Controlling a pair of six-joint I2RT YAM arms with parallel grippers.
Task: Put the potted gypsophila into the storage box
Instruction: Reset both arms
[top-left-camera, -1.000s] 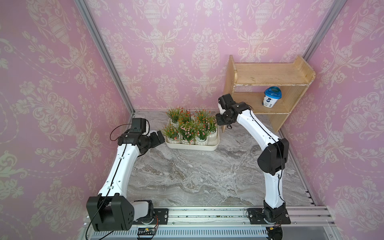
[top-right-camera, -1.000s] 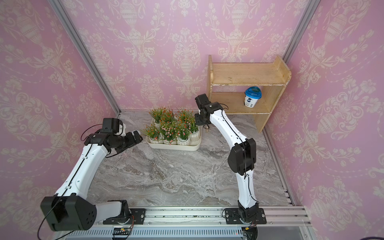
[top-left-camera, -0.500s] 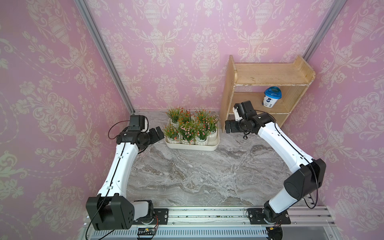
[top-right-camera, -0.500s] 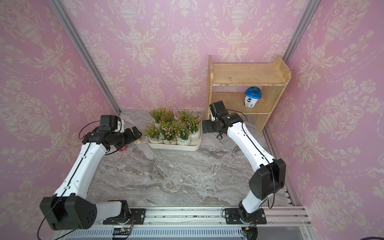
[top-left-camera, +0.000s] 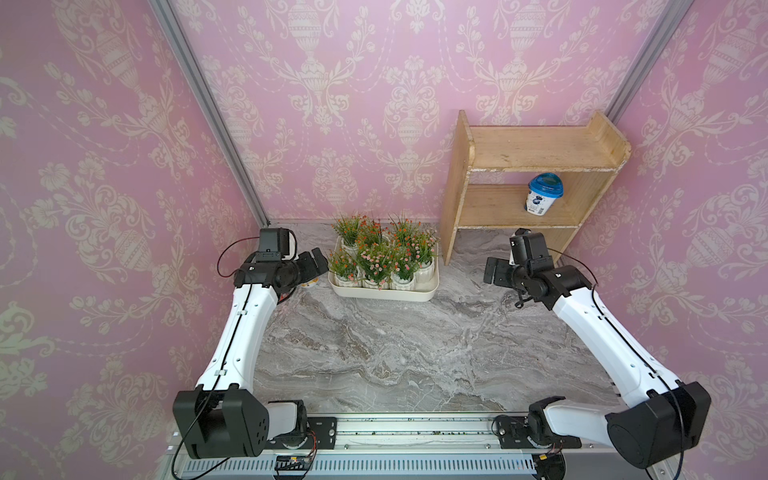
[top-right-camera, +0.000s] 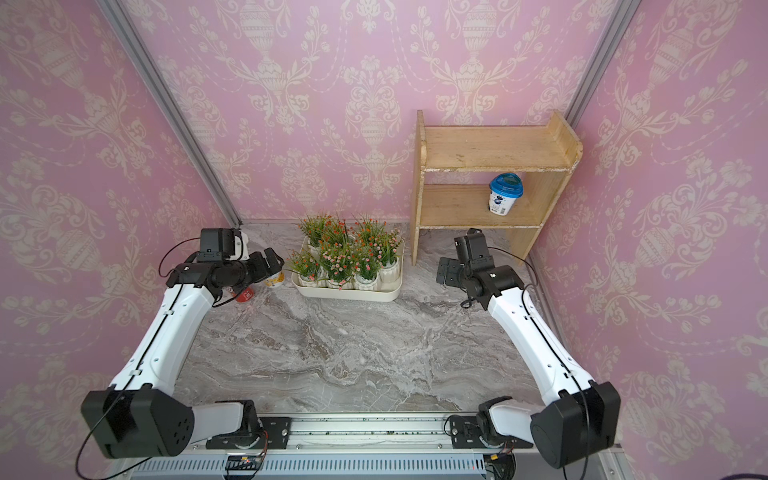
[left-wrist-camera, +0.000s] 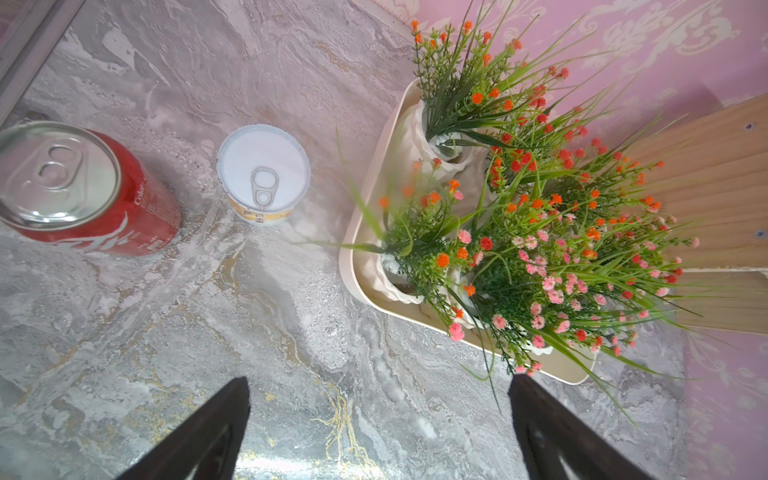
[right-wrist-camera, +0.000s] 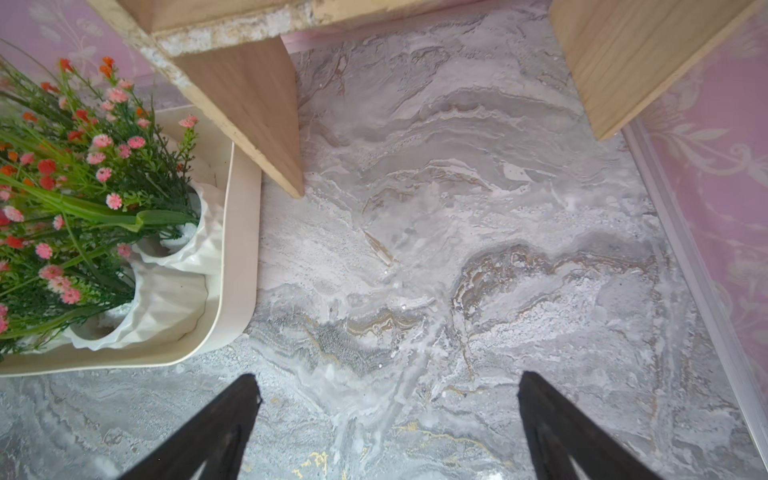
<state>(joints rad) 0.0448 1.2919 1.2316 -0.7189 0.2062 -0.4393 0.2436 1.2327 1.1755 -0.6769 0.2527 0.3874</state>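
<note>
Several pots of potted gypsophila (top-left-camera: 382, 257) stand upright and packed close together inside the storage box (top-left-camera: 382, 296), which sits on the marble bench (top-left-camera: 374, 353) near the back wall, just beside the wooden shelf unit (top-left-camera: 532, 153). Both top views show the left tool (top-left-camera: 314, 264) next to one short end of the box and the right tool (top-left-camera: 494, 270) off the other end, in front of the shelf. The wrist views show each tool's jaws spread wide with nothing between them. Only the left wrist view shows in full a red cola can (left-wrist-camera: 83, 195) and a small pull-tab tin (left-wrist-camera: 264, 174) standing beside the box; in a top view the arm mostly hides them. A blue-lidded cup (top-left-camera: 543, 194) on the lower shelf shows only from above, while the right wrist view shows the shelf's feet and two white pots at the box's corner
</note>
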